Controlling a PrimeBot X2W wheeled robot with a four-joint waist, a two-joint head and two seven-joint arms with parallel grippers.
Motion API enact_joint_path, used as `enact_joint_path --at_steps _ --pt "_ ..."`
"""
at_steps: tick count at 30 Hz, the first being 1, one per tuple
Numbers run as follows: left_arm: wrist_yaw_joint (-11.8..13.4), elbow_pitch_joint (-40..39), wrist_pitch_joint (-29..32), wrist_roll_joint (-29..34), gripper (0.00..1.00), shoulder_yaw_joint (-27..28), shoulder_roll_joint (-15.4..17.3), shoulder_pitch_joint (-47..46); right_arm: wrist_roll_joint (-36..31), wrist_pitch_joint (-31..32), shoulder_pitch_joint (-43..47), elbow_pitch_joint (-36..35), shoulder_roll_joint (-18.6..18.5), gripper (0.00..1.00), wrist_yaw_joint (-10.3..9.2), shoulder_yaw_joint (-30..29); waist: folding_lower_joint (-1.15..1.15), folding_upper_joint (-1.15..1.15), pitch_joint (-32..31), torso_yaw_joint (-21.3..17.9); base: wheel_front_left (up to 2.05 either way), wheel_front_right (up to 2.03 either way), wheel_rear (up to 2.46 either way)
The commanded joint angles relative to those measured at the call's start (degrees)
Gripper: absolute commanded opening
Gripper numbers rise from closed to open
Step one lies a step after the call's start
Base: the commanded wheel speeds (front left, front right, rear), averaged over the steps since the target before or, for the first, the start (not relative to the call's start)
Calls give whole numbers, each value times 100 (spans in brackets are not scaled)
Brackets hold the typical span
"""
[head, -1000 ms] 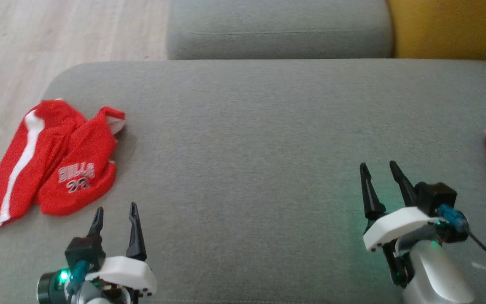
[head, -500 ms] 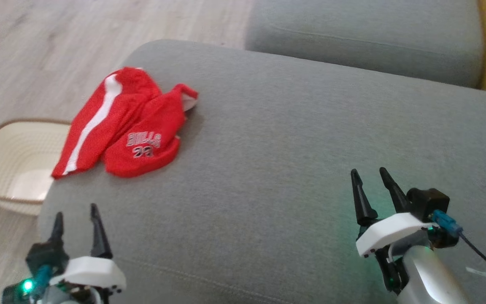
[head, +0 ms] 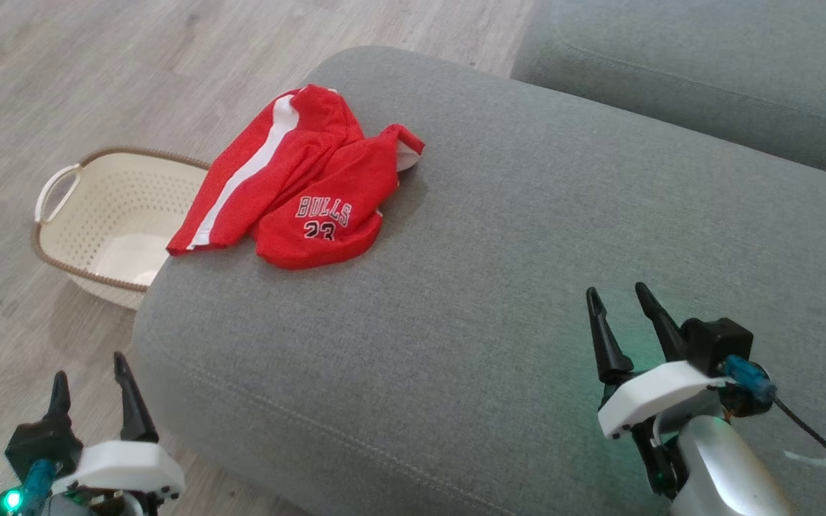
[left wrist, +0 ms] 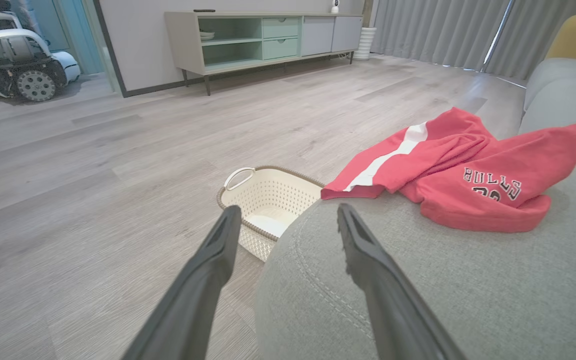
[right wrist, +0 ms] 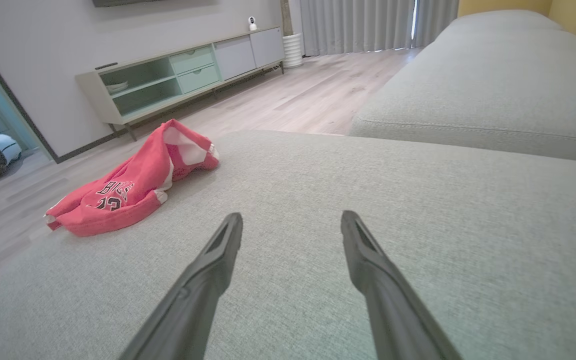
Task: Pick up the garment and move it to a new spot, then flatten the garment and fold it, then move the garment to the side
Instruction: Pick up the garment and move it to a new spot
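Note:
The garment [head: 305, 186] is a crumpled red jersey with a white stripe and "BULLS 23" lettering, lying near the left end of the grey sofa cushion [head: 528, 287]; one edge hangs past the cushion's side. It appears too in the left wrist view [left wrist: 463, 170] and the right wrist view [right wrist: 128, 187]. My left gripper [head: 90, 369] stands open at the lower left, off the cushion's corner over the floor, well short of the garment. My right gripper [head: 617, 301] is open over the cushion at the lower right, far from the garment. Nothing is between either pair of fingers.
A cream perforated basket [head: 97, 215] sits on the wooden floor just left of the cushion, below the garment's hanging edge. A second grey cushion [head: 707, 79] lies beyond. A low media cabinet [left wrist: 263, 37] and a wheeled machine [left wrist: 18, 62] stand across the room.
The head camera has swung left, bringing the basket and floor into view and losing the red cloth at the far right. Both grippers stay open.

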Motion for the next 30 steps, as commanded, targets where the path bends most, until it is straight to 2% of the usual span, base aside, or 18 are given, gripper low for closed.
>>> enact_joint_path --at_steps 1,7,14,23,30 --pt "-23 -158 -70 58 100 227 44 -164 -89 -62 -190 -191 16 100 36 121 0 0 37 42 0 0 0" --pt "-11 -150 -70 38 100 268 29 -149 -177 -62 -217 -185 16 100 36 119 0 0 86 -4 0 0 0" --pt "-81 -72 -70 -5 100 276 19 -236 -366 -62 -305 -230 16 100 36 107 0 0 221 -322 0 0 0" --pt "-571 528 -70 -253 100 397 108 -1029 -748 -62 -525 -496 16 100 36 28 0 0 741 -921 0 0 0" --pt "-1031 1495 -70 -408 100 470 505 -2123 -982 -27 -785 -791 16 100 36 49 0 0 1260 -1404 0 0 0"
